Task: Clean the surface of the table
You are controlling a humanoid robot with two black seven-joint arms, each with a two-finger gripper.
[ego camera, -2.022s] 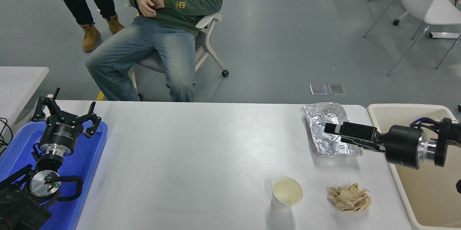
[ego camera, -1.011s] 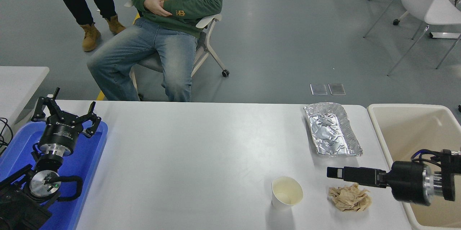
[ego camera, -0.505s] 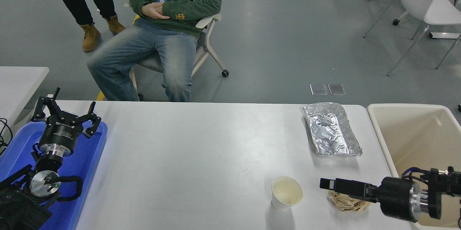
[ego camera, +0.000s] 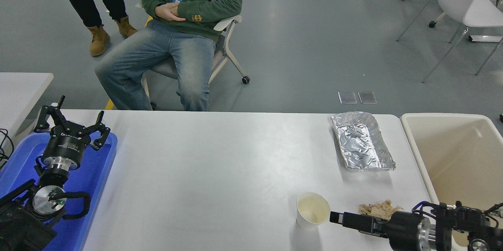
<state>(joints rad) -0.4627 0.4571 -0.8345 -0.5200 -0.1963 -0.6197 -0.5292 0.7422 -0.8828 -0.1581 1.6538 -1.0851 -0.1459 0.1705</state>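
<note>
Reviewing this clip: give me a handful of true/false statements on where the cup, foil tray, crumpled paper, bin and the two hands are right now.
1. The paper cup stands upright on the table surface. True.
2. The foil tray lies inside the beige bin. False: it rests on the table, beside the bin.
3. The right hand is low by the cup, in front of the crumpled brown paper. True.
4. The crumpled paper is inside the cup. False: it lies on the table to the cup's right.
5. The left hand is parked over the blue tray at the lower left. True.
6. The seated person reaches over the table. False: the person's hands rest in the lap.
</note>
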